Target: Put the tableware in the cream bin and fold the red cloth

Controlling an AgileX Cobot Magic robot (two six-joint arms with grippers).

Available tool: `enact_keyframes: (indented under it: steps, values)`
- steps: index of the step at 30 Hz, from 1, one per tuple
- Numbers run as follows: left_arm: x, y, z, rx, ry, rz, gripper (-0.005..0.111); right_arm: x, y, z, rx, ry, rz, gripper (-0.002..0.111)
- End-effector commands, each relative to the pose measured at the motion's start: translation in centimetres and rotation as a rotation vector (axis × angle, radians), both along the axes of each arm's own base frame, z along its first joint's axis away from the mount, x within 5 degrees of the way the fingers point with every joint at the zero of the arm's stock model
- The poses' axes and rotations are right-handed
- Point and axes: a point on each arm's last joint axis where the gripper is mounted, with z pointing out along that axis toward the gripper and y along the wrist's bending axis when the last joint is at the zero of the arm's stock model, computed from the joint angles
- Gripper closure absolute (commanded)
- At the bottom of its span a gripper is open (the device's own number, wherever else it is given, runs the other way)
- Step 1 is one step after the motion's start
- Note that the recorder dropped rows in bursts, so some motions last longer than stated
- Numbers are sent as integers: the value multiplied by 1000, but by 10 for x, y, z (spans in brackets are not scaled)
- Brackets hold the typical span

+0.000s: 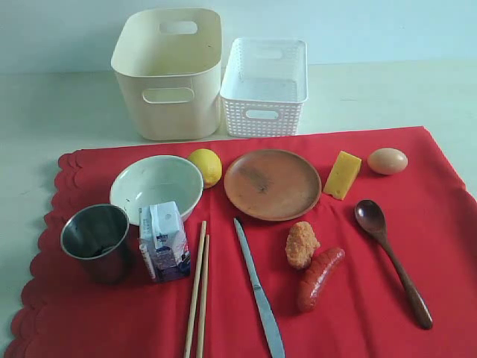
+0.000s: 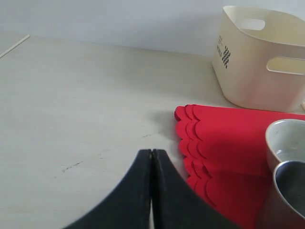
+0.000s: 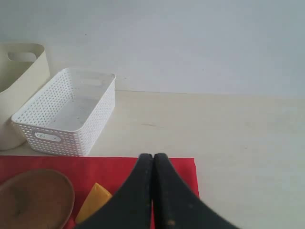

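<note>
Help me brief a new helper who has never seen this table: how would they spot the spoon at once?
Start at the big red cloth. In the exterior view, go to its right side, past the sausage and nearer the camera than the egg. The spoon lies there on a slant, the only dark wooden piece, unlike the shiny silver knife.

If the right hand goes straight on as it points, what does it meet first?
Probably nothing: the right hand points past the edge of the red fabric cloth over bare pale tabletop toward the wall. The white perforated plastic basket stands off that line.
</note>
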Motion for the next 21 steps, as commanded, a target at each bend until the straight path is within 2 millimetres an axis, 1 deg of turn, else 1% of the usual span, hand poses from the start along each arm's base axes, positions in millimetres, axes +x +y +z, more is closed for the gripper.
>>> enact_keyframes:
  steps: [1,5,7,9,11,13,14,17,21]
  values:
    - [0,0,0,5,-12,0,107,1,0,4,23,-22,-7,108]
    - [0,0,0,5,-12,0,107,1,0,2,63,3,-22,108]
    - [0,0,0,5,-12,0,107,6,1,-2,62,31,-23,108]
    - [0,0,0,5,-12,0,107,20,2,-12,55,106,-25,108]
    - [0,0,0,5,-12,0,107,30,3,-17,48,171,-26,108]
    - [0,0,0,5,-12,0,107,49,5,-22,39,266,-26,108]
    - [0,0,0,5,-12,0,107,53,5,-24,37,285,-27,108]
    - [0,0,0,5,-12,0,107,74,7,-38,-31,379,6,108]
    - [0,0,0,5,-12,0,107,93,9,-47,-62,478,23,108]
